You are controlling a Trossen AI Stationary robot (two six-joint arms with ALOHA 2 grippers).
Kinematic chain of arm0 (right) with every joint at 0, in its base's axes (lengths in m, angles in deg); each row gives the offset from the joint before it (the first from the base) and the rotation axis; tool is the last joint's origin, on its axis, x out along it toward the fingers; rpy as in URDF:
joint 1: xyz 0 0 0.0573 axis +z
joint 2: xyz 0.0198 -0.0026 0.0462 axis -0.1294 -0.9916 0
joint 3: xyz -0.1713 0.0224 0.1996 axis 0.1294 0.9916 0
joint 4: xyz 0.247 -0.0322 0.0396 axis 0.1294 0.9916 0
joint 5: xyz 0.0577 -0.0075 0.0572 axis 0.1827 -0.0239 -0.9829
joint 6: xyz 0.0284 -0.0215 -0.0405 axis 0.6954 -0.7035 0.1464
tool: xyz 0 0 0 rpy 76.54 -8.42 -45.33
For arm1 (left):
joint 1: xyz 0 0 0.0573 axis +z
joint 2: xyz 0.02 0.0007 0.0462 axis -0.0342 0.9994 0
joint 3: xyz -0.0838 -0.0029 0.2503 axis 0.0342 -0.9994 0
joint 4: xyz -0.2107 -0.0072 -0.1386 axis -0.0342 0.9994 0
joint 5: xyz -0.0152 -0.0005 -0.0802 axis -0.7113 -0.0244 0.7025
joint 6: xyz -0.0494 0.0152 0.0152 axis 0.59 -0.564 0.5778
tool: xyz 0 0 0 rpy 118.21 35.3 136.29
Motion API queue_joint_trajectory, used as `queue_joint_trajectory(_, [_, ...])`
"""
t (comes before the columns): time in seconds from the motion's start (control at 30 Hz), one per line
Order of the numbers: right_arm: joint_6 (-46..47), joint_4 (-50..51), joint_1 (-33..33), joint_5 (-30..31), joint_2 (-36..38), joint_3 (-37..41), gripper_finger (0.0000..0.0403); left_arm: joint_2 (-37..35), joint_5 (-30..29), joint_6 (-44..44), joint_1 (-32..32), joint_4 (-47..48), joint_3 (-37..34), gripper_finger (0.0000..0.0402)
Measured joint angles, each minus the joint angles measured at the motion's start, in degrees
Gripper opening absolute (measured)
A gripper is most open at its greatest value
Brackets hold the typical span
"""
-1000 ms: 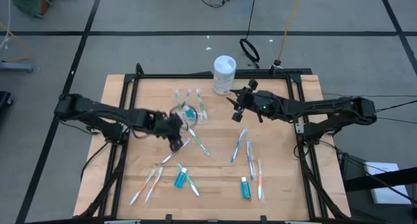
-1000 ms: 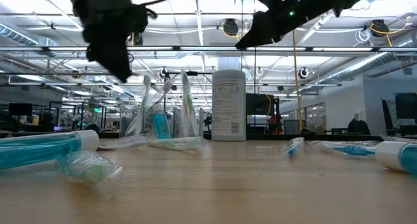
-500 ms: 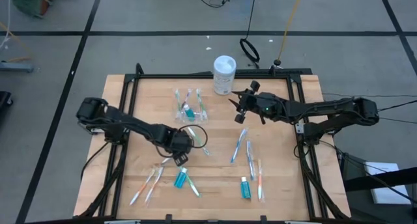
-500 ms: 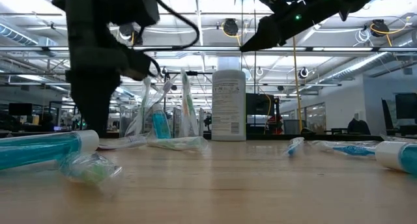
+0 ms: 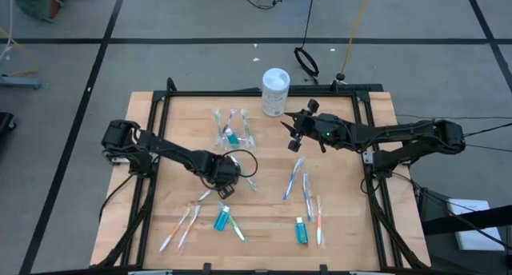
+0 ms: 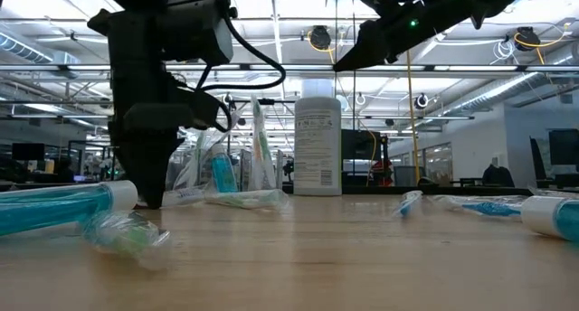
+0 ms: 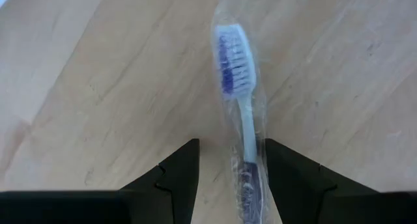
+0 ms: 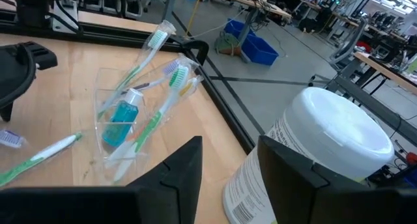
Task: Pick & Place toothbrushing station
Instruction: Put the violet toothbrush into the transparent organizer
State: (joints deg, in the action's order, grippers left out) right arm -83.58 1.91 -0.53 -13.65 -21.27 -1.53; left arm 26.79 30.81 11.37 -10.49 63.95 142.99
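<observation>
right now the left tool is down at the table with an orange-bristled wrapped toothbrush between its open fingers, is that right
Not quite: the bristles are blue, not orange. The left wrist view shows the wrapped toothbrush lying on the table with its blue-and-white head pointing away. The rest holds: the left tool is down at the table, its fingers open on either side of the handle.

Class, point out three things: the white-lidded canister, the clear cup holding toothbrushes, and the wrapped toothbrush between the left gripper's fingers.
white-lidded canister [image 5: 275,81]: high view, on its lid.
clear cup [image 8: 107,129]: right wrist view, on its wall.
wrapped toothbrush [image 7: 245,123]: left wrist view, on its neck.
</observation>
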Motion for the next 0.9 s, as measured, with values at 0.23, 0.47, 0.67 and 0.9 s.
queue_joint_trajectory(0.23, [0.63, -0.01, 0.0, -0.02, 0.0, 0.0, 0.0139, 0.04, 1.93, -6.46, 0.24, -1.42, -0.02, 0.016])
queue_joint_trajectory(0.47, [1.92, -0.01, 0.0, -0.04, 0.0, -0.02, 0.0139, -0.16, 1.38, -11.79, 0.15, -1.46, -0.02, 0.0062])
queue_joint_trajectory(0.67, [1.97, 0.0, 0.0, -0.04, 0.0, -0.04, 0.0139, -3.38, -1.58, -14.79, 0.14, -1.04, 0.84, 0.0009])
queue_joint_trajectory(0.9, [1.97, 0.02, -0.02, -0.04, 0.0, -0.04, 0.0139, -10.85, -19.06, -23.71, 0.15, -3.79, 4.18, 0.0023])
